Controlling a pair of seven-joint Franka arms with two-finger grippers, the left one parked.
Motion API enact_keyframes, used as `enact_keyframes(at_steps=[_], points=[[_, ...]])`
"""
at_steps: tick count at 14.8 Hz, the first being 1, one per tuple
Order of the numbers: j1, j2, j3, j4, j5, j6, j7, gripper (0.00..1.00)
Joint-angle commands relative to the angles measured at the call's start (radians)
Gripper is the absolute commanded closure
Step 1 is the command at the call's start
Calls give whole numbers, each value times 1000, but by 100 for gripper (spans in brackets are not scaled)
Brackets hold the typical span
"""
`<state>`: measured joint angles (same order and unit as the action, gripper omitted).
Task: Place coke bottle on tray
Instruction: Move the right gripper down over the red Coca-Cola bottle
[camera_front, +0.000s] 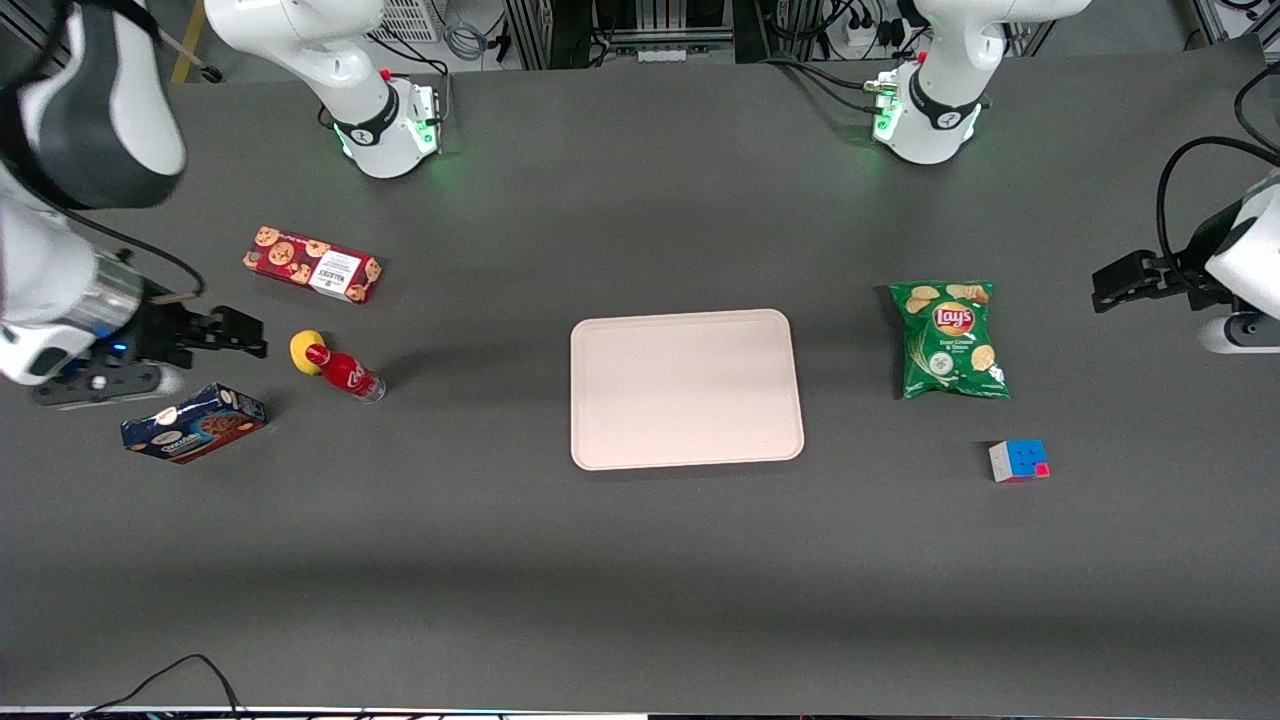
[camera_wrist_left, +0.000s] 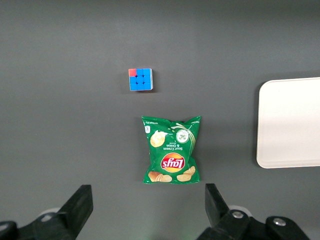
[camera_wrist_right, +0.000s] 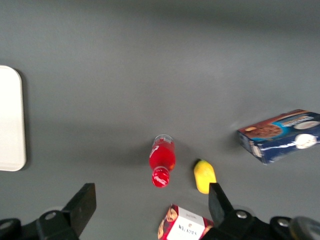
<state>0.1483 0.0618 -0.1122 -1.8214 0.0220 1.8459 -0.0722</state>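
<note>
We see the claw high over the working arm's end of the desk, fingers spread wide, holding nothing. It hangs beside the bottle, not touching it.

The bottle stands upright on the desk, red cap up, near the lemon — cap just beside or touching it in the front view, though the wrist view shows bottle and lemon with a small gap. Well apart from the tray, which sits mid-desk with nothing on it.

Around the bottle:
- red cookie box farther from the front camera
- blue cookie box nearer the camera, just below the claw in the front view

Toward the parked arm's end — chips bag flat on the desk, cube nearer the camera than the bag. Both clear of the tray.

Wrist view confirms the bottle is between the finger lines but far below them.
</note>
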Motion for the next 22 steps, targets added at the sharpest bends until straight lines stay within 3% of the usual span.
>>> enact_keyframes(at_steps=[1,9,17,22], points=[[2,-129,29,-322,1,237,20,0],[-7,-119,46,-571,-80,533,37,0],[-24,-100,45,-581,-82,550,12,0],[-26,-86,36,-579,-80,573,-17,8]])
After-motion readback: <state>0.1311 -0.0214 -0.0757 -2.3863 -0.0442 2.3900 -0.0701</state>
